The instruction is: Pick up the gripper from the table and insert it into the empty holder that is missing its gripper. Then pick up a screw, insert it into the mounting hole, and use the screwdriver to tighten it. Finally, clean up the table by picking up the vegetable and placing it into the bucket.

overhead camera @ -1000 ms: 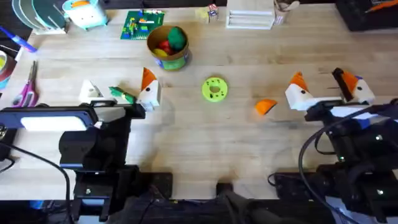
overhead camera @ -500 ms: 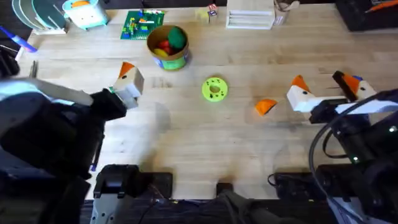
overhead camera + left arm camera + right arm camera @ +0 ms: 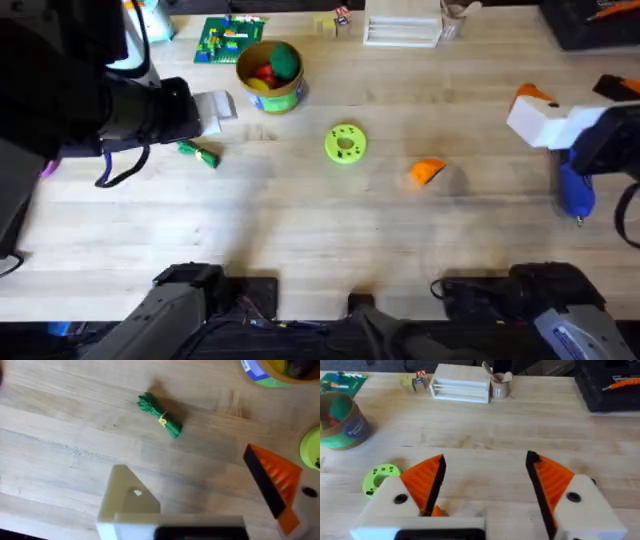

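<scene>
Arms are lifting off the desk (image 3: 300, 230), the left pincer (image 3: 184, 462) hanging open and empty near the vegetable (image 3: 160, 417), its holder (image 3: 125, 500) bare, the right pincer (image 3: 485, 457) likewise gaping empty, leaving the gripper (image 3: 427, 172) untouched mid-desk.

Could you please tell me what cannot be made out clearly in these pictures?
- The gripper: in the right wrist view, mostly hidden behind a finger of the right pincer.
- The bucket: in the left wrist view, cut off by the frame edge.
- The screwdriver: overhead, its upper end is hidden under the right arm.
- The green disc: overhead, what its holes hold is too small to tell.
</scene>
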